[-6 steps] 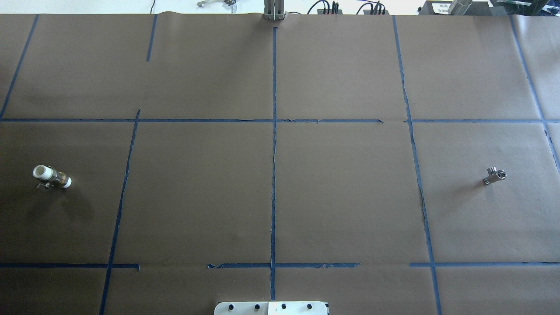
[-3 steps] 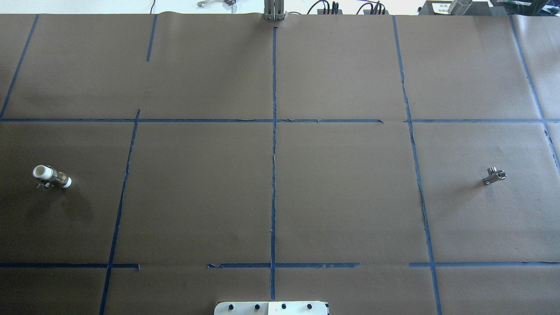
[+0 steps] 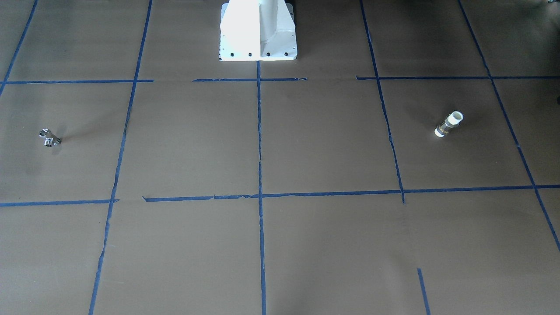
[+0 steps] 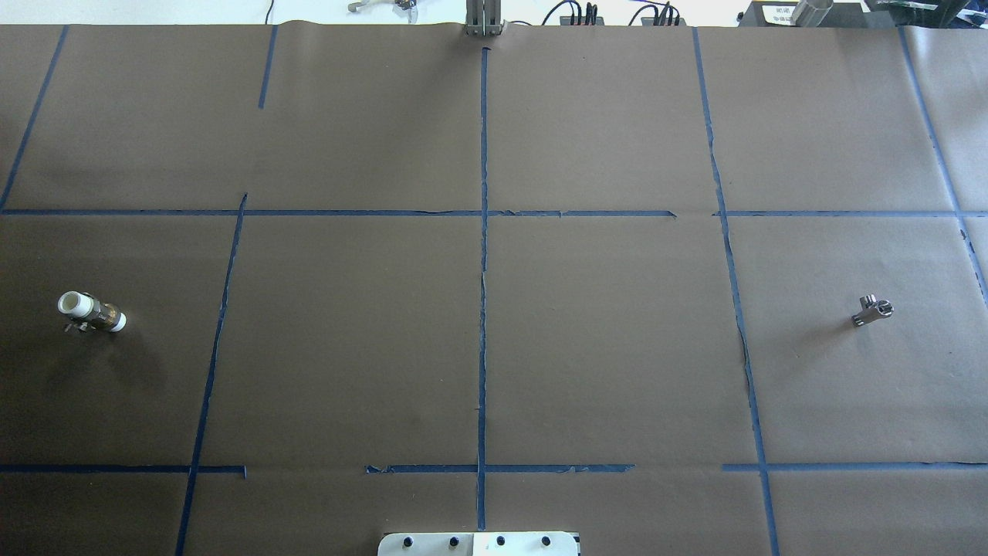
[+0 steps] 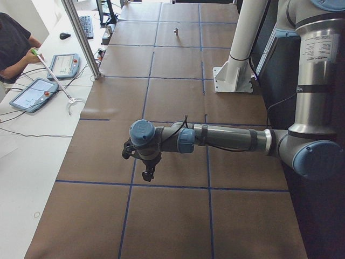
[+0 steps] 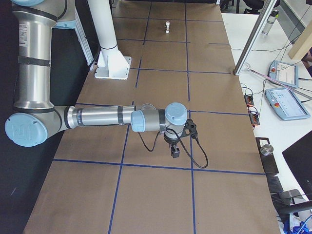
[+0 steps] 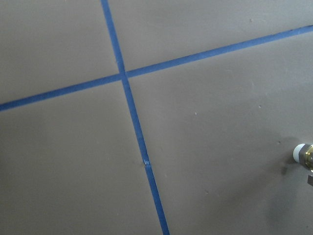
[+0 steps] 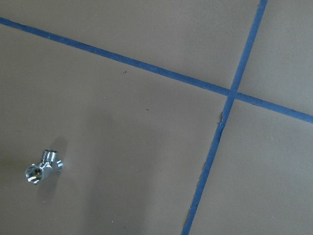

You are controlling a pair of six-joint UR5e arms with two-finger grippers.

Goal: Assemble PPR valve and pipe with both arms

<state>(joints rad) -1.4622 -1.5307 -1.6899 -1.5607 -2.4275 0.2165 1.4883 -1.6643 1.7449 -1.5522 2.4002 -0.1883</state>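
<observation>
The pipe piece (image 4: 91,312), white at both ends with a brass middle, lies on the brown table at the robot's far left; it also shows in the front view (image 3: 449,124), the exterior right view (image 6: 167,26) and at the left wrist view's edge (image 7: 305,155). The chrome valve (image 4: 873,310) lies at the far right, also in the front view (image 3: 49,138) and the right wrist view (image 8: 43,167). The left gripper (image 5: 146,176) and right gripper (image 6: 175,154) hang above the table, shown only in the side views; I cannot tell whether they are open or shut.
The white robot pedestal (image 3: 258,30) stands at the table's near middle edge. Blue tape lines (image 4: 483,270) divide the brown table cover. An aluminium post (image 5: 81,38) stands at the far edge. An operator (image 5: 13,43) and tablets (image 6: 287,75) are beyond it.
</observation>
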